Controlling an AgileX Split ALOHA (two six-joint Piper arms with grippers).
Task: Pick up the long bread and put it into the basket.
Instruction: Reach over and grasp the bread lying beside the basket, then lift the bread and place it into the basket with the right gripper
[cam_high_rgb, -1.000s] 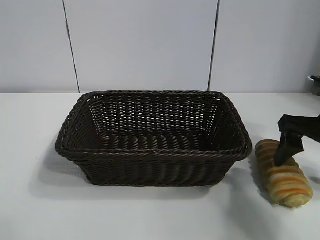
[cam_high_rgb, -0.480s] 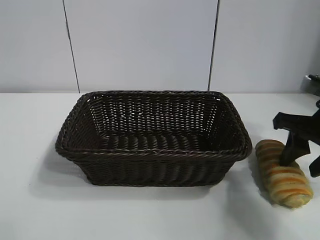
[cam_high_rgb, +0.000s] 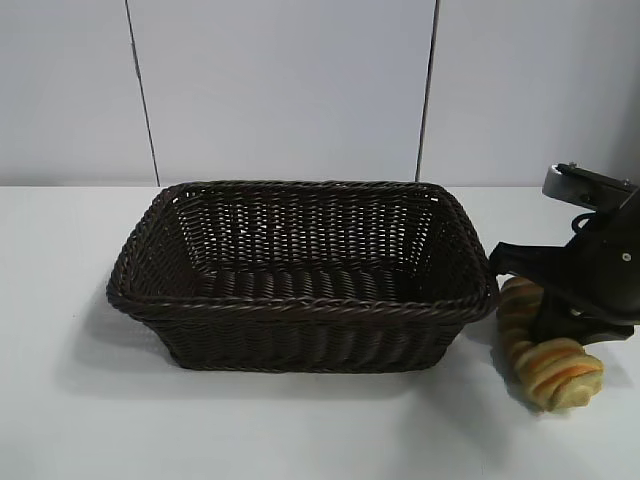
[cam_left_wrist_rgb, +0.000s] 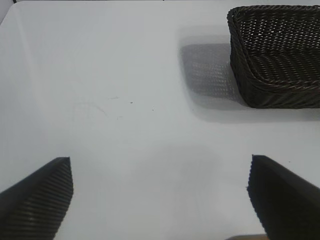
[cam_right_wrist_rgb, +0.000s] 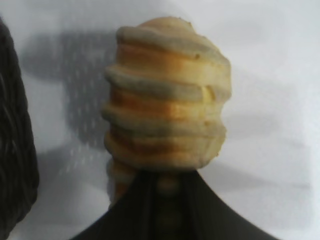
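Observation:
The long bread (cam_high_rgb: 548, 362), golden-tan with orange-brown ridged stripes, lies on the white table just right of the basket (cam_high_rgb: 300, 305), a big dark brown wicker one. My right gripper (cam_high_rgb: 552, 322) is shut on the bread's middle and squeezes it so the loaf bends. In the right wrist view the bread (cam_right_wrist_rgb: 167, 100) bulges out past my closed fingers (cam_right_wrist_rgb: 145, 200). My left gripper (cam_left_wrist_rgb: 160, 195) is open and empty over bare table, with the basket (cam_left_wrist_rgb: 280, 60) far off.
The white table (cam_high_rgb: 300, 430) runs around the basket on all sides. A grey panelled wall (cam_high_rgb: 300, 90) stands behind it. The basket's edge (cam_right_wrist_rgb: 15, 150) shows close beside the bread in the right wrist view.
My right gripper has come down over the bread and shut on it. The loaf has bent and shifted a little to the left, towards the basket.

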